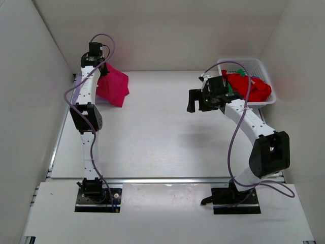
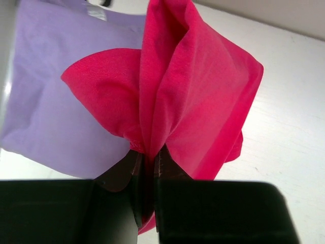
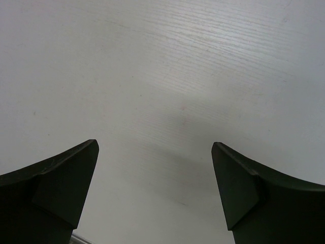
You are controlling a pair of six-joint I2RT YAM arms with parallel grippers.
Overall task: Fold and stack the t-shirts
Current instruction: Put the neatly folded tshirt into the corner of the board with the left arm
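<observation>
Table (image 1: pixel 162 132): white and matte; I see pale walls (image 1: pixel 152 30) closing it on three sides.
Left arm (image 1: pixel 84 109): stretched far along the left side, with its wrist over the far left corner of the table.
Left claw (image 2: pixel 149 155): closed narrow, it pinches a bunch of the magenta-pink t-shirt (image 1: pixel 114 86).
Magenta-pink t-shirt: at the far left of the table, gathered into folds that spread out from the pinch. In the left wrist view a part of it covers the lavender t-shirt (image 2: pixel 56 107).
Lavender t-shirt: lies flat and smooth beneath the magenta one, with a small label (image 2: pixel 96 12) near its far edge. In the top view I see only a thin strip of it, because the arm and the magenta cloth hide the rest.
Right arm (image 1: pixel 249 122): bent and reaching to the far right, with its wrist just beside the basket (image 1: pixel 264 66).
Right claw (image 3: pixel 155 147): wide, the fingers (image 3: pixel 51 183) stand far apart and I see bare table between them.
Basket: white plastic lattice, in the far right corner.
Red t-shirt (image 1: pixel 251 87): crumpled in the basket, and it rises over the near rim.
Green t-shirt (image 1: pixel 239 72): only a small piece shows, next to the red one inside the basket.
</observation>
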